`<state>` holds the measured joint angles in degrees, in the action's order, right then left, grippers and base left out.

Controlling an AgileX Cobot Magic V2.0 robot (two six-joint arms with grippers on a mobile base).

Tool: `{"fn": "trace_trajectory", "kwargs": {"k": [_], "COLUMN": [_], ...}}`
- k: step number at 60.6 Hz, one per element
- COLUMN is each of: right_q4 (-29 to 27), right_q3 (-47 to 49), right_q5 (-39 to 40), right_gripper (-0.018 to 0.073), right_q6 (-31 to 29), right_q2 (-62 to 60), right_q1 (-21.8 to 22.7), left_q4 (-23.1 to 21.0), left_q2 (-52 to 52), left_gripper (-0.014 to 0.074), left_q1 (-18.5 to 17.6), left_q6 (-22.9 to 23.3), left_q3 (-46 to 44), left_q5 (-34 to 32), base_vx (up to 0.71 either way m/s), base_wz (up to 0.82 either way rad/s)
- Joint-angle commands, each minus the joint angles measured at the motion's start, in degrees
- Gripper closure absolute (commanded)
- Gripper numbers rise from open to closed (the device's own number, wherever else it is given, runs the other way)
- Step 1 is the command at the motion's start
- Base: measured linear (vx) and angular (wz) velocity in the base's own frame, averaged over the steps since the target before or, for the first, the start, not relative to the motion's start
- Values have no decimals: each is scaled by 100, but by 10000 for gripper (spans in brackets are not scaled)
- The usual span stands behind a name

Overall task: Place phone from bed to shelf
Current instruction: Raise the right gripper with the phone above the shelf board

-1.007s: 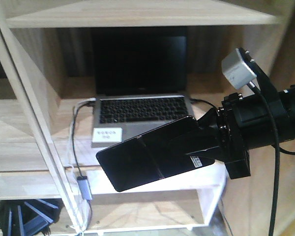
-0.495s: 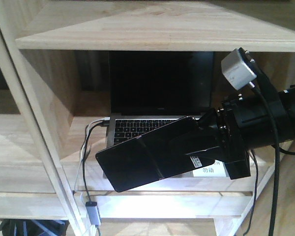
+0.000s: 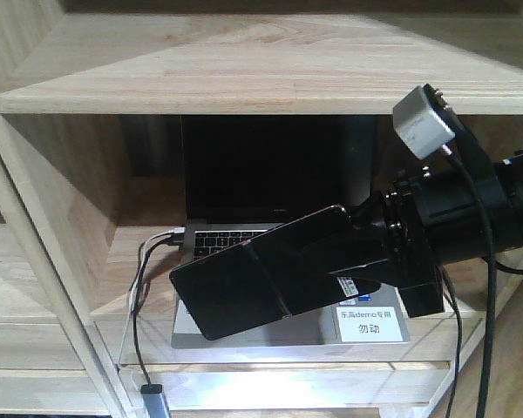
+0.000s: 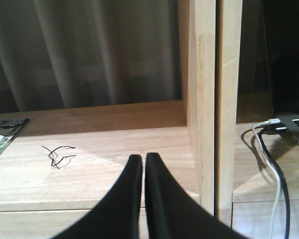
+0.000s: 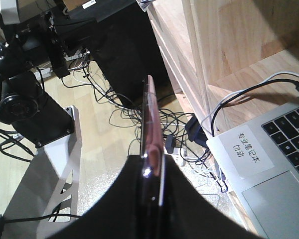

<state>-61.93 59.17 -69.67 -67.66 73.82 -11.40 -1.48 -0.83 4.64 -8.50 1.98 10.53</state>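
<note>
Pale-wood shelf (image 3: pixel 244 78) ahead: my right pincer (image 3: pixel 327 261) pinches the phone (image 3: pixel 231 296) before the laptop (image 3: pixel 270 174); left pincer (image 4: pixel 142 167), pressed together, shows only in the wrist views.

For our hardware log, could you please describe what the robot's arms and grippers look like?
The right arm is black and cylindrical. It carries a silver-grey box camera on a black bracket, with a black cable trailing down. The left gripper and right gripper have black tapered fingers.

Glossy black phone (image 3: pixel 261 283) with pinkish rim, pale-wood shelf (image 3: pixel 244 70), silver laptop (image 5: pixel 259 194), black keys.
</note>
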Motion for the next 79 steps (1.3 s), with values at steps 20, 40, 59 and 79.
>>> {"fn": "trace_trajectory", "kwargs": {"k": [20,40,59,79], "right_q4": [-532,-534,-534,-652], "right_q3": [163,163,163,175], "right_q5": [-406,-406,-406,-361], "right_gripper": [562,562,562,562], "right_q6": [-9,-9,-9,-3], "right_q2": [-164,-164,-164,-164], "right_q1": [17,17,17,17], "left_q4": [-52,-52,-52,-52], "left_q2": [-66,-66,-66,-66], "left_gripper": [595,595,595,595], "left_q1": [2,2,2,2], "left_q6": [33,33,33,33], "left_q3": [-132,-132,-132,-132], "left_q5": [-411,-411,-411,-411], "base_vx": [1,0,0,0], "base_wz": [0,0,0,0]}}
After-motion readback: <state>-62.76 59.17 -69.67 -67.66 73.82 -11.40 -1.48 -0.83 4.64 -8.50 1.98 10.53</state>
